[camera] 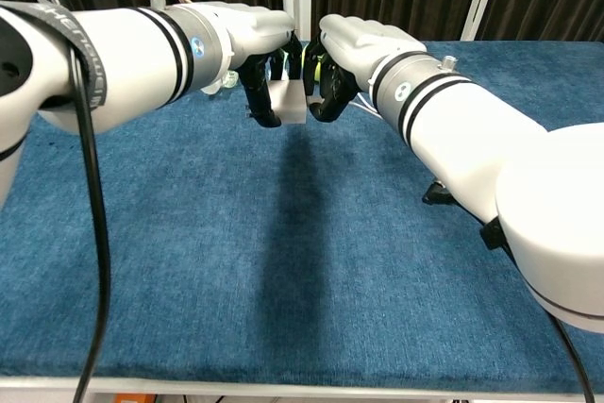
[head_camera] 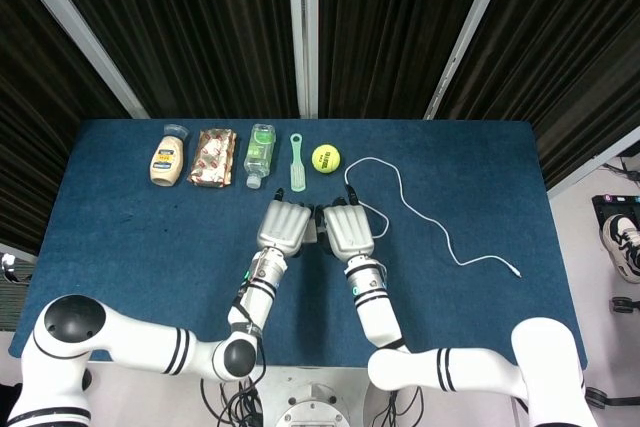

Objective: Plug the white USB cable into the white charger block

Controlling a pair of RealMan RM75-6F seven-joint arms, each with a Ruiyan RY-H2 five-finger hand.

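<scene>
Two white robot hands meet above a blue cloth table (head_camera: 130, 237), just this side of one yellow ball (head_camera: 325, 157). Left hand (head_camera: 285, 226) grips one white charger block (camera: 287, 101). Right hand (head_camera: 348, 231) curls around the plug end of one white USB cable (head_camera: 430, 219), touching the block; whether it is seated cannot be told. Beside the ball lie one green brush (head_camera: 296, 163), one clear bottle (head_camera: 259, 153), one snack packet (head_camera: 215, 157), one sauce bottle (head_camera: 167, 159). Labels are unreadable. Black curtains (head_camera: 200, 27) hang behind.
</scene>
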